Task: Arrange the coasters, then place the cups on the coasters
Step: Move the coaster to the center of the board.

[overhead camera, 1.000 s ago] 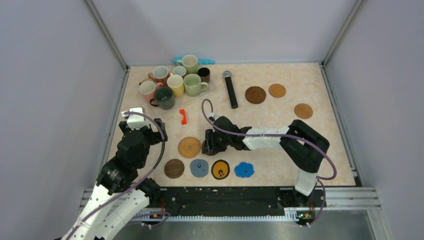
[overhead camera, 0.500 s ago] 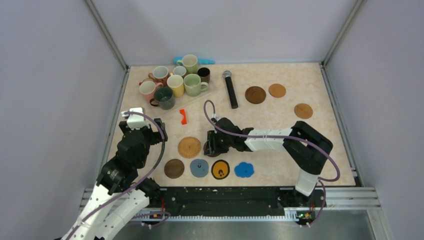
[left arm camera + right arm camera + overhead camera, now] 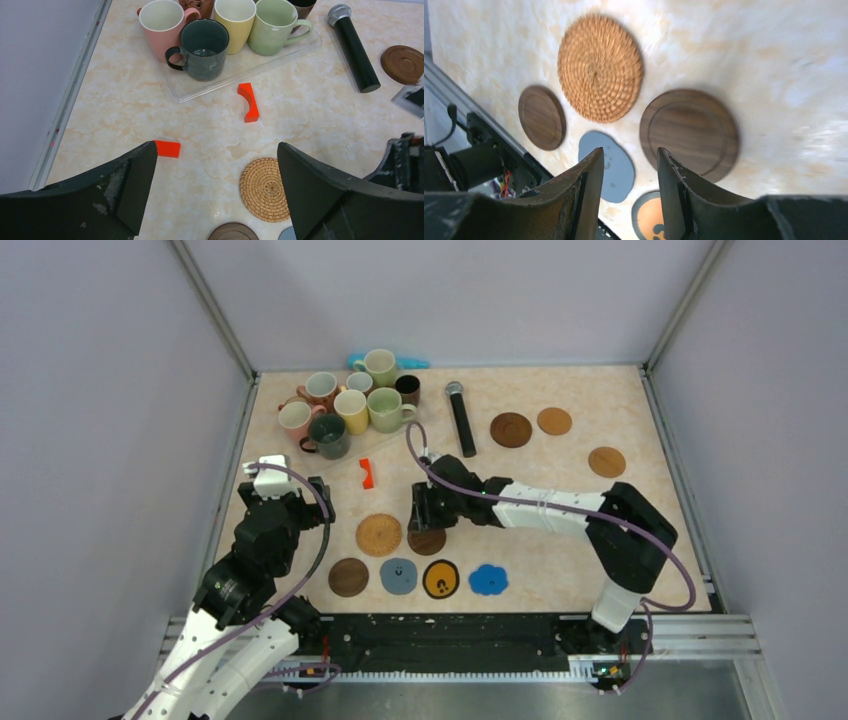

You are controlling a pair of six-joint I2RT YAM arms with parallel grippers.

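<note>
left pincer (image 3: 217, 155): jaws wide, nothing between them, hung over the near-left part of the table (image 3: 540, 470)
right pincer (image 3: 630, 165): jaws narrowly parted, empty, just above the walnut coaster (image 3: 689, 134); no contact visible
walnut coaster: lay flat on the table, just right of the woven coaster (image 3: 600, 67), rims close, whether touching was unclear
front row: brown coaster (image 3: 542, 117), grey-blue coaster (image 3: 619, 165), black-and-yellow coaster (image 3: 649, 215), blue scalloped coaster (image 3: 488, 579), left to right along the near edge
second row: woven and walnut coasters, just behind the front row
far-right coasters: dark brown coaster (image 3: 511, 429) beside a tan coaster (image 3: 554, 421), another tan coaster (image 3: 606, 461) nearer the right edge, all well apart from the rows
cups (image 3: 350, 405): bunched upright at the far-left corner, most on a clear tray (image 3: 235, 75), none on a coaster
microphone (image 3: 460, 420): lay right of the cups
red-orange piece (image 3: 367, 473): on the table between tray and woven coaster
</note>
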